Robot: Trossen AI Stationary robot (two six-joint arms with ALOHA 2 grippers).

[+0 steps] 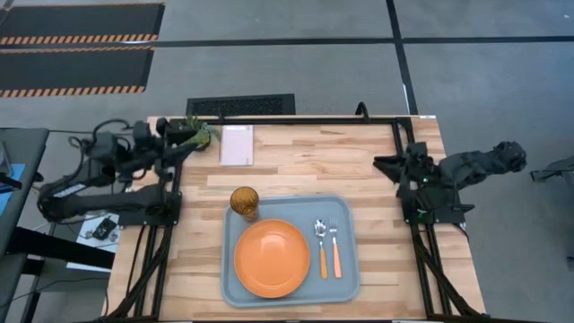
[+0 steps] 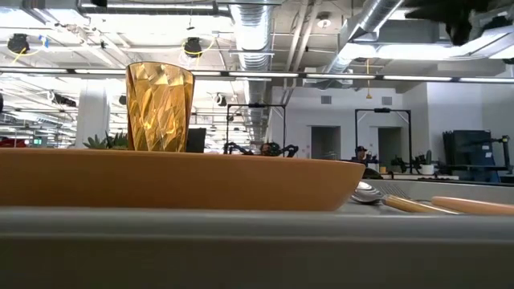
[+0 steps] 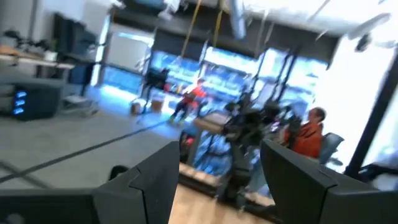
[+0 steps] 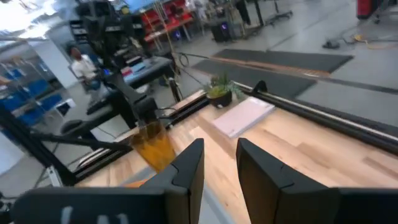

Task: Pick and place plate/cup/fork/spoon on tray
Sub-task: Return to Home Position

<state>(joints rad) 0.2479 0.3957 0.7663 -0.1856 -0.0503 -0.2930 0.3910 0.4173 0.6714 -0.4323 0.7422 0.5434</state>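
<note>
Both arms are folded back at the table's side edges, clear of the work area. The left gripper (image 1: 184,144) sits at the table's far left corner, pointing inward across the table, just beside the small green potted plant (image 1: 199,132); its fingers (image 3: 155,180) stand apart with nothing between them. The right gripper (image 1: 392,164) is held at the right edge, pointing inward toward the table's middle; its fingers (image 4: 189,168) are also apart, with a narrow empty gap. The tray (image 1: 348,269) lies between the two grippers and nearer the front edge than either, well apart from both. The plate (image 1: 272,258) rests flat in the tray's left part. The cup (image 1: 244,201) stands upright at the tray's far left corner, the tray item closest to the left gripper. The spoon (image 1: 321,246) and the fork (image 1: 334,247) lie side by side in the tray's right part, handles toward the front, the fork on the side nearer the right gripper. A white-pink notebook (image 1: 237,144) lies just beyond the plant from the left gripper.
</note>
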